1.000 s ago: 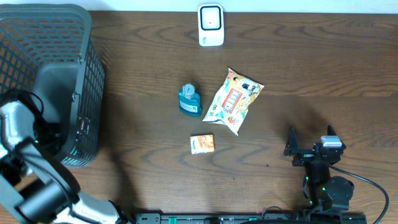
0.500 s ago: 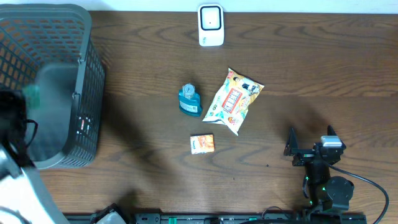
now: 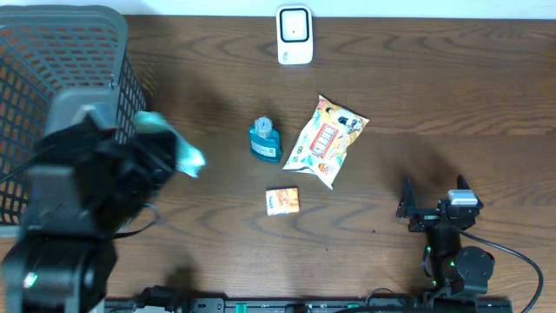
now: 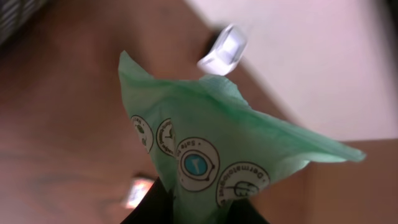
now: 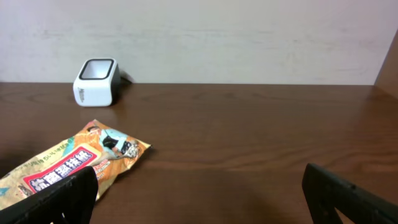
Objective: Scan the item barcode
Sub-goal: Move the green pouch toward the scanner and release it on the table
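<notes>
Green pouch pinched in my left gripper may sag, hiding its barcode; right gripper wide, empty.

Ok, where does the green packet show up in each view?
Overhead: green packet left of centre, just right of the basket.
Left wrist: green packet fills the middle of the frame, pinched at its bottom edge.
Right wrist: not in it.
Shared landmark: the white scanner, top centre overhead, blurred at upper centre in left wrist, upper left in right wrist.
</notes>
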